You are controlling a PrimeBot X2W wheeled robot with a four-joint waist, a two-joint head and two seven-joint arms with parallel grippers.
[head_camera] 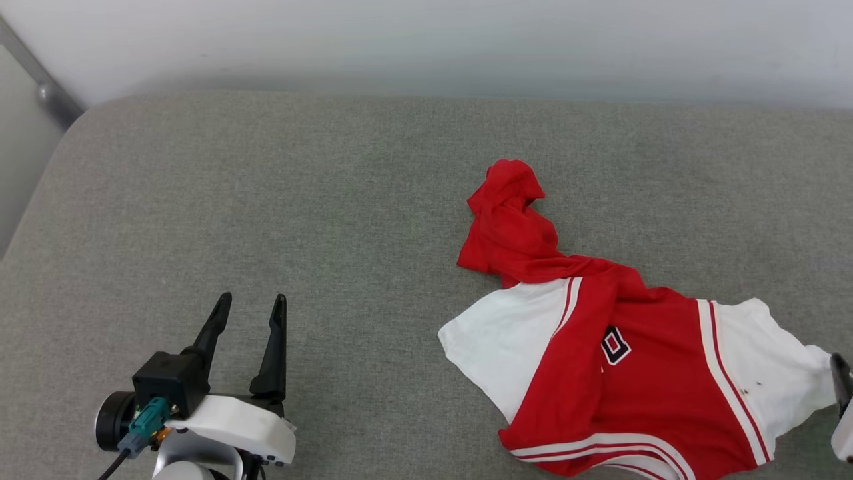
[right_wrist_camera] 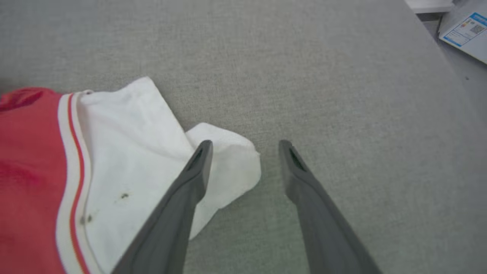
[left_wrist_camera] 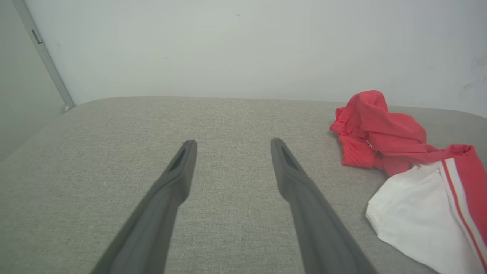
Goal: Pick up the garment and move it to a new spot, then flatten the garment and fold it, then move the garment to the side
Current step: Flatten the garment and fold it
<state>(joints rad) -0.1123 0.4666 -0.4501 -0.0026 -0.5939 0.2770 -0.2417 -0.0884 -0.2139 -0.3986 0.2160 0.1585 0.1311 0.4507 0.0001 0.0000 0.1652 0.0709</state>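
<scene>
I see the garment (head_camera: pixel 640 400) lying crumpled toward the right of the grey padded surface (head_camera: pixel 266 200). My right gripper (right_wrist_camera: pixel 245 146) hangs spread over the tip of its white sleeve (right_wrist_camera: pixel 129 152), gripping nothing. My left gripper (head_camera: pixel 253 303) sits spread and empty, well apart from the cloth.

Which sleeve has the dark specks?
The sleeve on the robot's right, beside the right end effector; the other sleeve looks clean.
</scene>
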